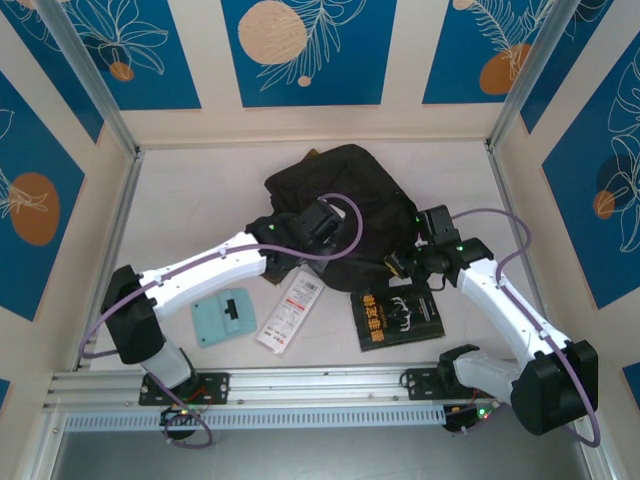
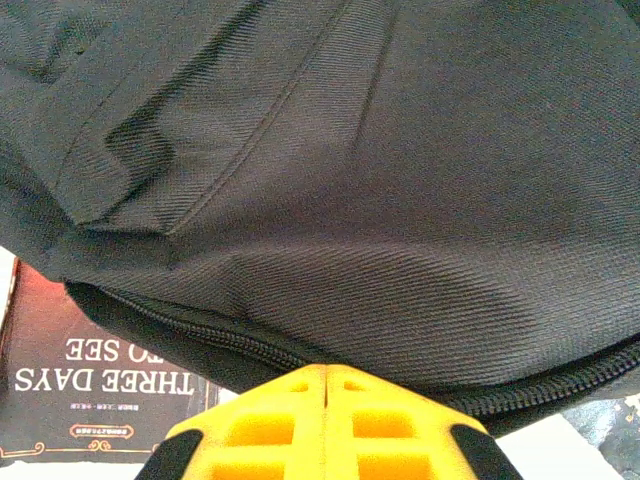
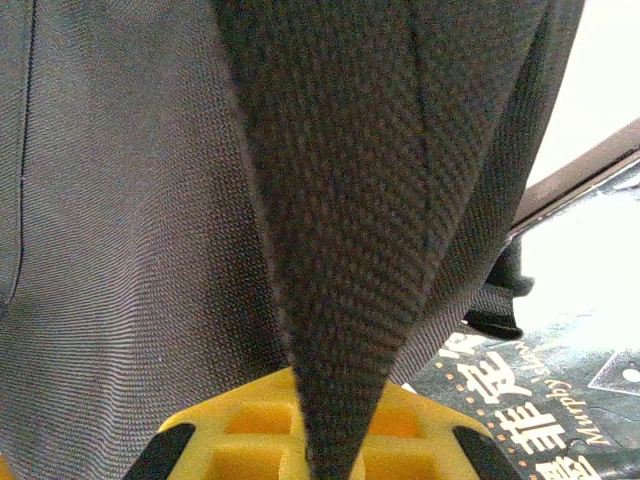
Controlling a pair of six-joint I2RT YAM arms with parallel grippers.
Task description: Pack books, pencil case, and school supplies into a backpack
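Right wrist view: the right end effector [image 3: 335,400] is pinching a woven strap [image 3: 340,250] of the black backpack [image 1: 345,190], which lies slumped mid-table [image 1: 200,200]. In the left wrist view, the left end effector [image 2: 326,375] has its fingers pressed together at the bag's zip rim; I cannot tell whether a fold of cloth is caught between them. The likely troubles are these. The webbing is slick and narrow, so it may slide out of the pinch under a pull. A pull on the strap alone would drag the soft bag rather than open its mouth. And the brown book titled "Three Days to See" [image 2: 110,380] sits partly beneath the bag, so a lift or a drag could sweep it along or push it into the black book with white antlers [image 1: 400,318] near the strap. Count: one backpack, two books, one white packet with red print [image 1: 289,311], one light-teal piece [image 1: 224,317], two end effectors.
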